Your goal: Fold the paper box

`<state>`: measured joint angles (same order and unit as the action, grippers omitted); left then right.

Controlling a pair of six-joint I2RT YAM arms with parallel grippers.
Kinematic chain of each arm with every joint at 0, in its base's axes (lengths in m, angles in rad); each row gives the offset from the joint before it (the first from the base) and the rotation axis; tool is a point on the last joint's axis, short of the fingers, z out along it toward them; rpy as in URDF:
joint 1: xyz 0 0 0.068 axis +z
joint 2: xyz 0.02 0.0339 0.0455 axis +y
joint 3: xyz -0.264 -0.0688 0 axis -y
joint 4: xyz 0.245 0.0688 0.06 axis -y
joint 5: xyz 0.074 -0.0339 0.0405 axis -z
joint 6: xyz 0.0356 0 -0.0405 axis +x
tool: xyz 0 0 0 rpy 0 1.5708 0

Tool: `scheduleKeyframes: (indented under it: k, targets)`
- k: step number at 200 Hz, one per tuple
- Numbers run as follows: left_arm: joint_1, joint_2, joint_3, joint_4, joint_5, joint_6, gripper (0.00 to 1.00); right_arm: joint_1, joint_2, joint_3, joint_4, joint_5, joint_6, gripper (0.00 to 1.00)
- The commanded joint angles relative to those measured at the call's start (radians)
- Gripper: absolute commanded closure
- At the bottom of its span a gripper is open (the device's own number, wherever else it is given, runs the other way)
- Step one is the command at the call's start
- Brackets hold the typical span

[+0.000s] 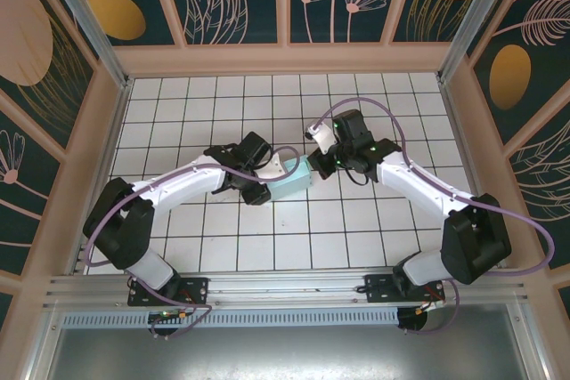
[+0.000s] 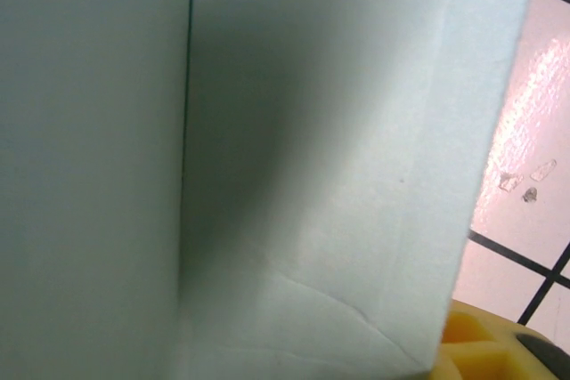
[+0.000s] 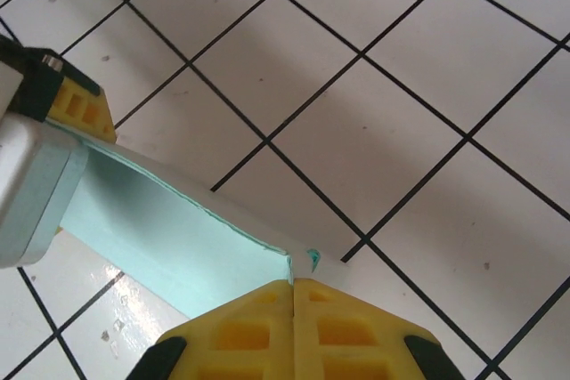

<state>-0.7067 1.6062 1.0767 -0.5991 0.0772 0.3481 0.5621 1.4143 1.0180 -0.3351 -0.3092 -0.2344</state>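
Your paper box sits near the middle of the white tiled worktop, held between the two arms, which reach in from either side. Your left claw is at the box's left end and clamped on it. From the left wrist the pale card fills almost the whole view at very close range, with a straight crease running down it and one yellow finger against its lower right corner. Your right claw is at the box's right end. From the right wrist its two yellow fingers are pressed together, and the edge of a card flap runs straight into the seam between them, so it looks pinched there. The flap stretches from that seam up and left to the far claw, bowed slightly and lifted off the tiles.
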Motion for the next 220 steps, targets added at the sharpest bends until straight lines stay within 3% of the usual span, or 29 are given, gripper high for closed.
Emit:
scheduleKeyframes:
  k: [1,61,160,220]
  targets:
    - [0.005,0.023,0.023,0.033,-0.021,-0.041,0.65,0.015,-0.014,-0.022,0.061,0.051,0.17,1.0]
    - [0.005,0.038,0.035,0.039,-0.04,-0.057,0.65,0.033,-0.056,-0.104,0.11,0.035,0.323,1.0]
    - [0.005,0.06,0.051,0.034,-0.039,-0.06,0.64,0.041,-0.084,-0.178,0.13,-0.086,0.294,1.0]
    - [0.004,0.055,0.04,0.034,-0.043,-0.043,0.63,0.039,-0.087,-0.208,0.116,-0.027,0.208,1.0]
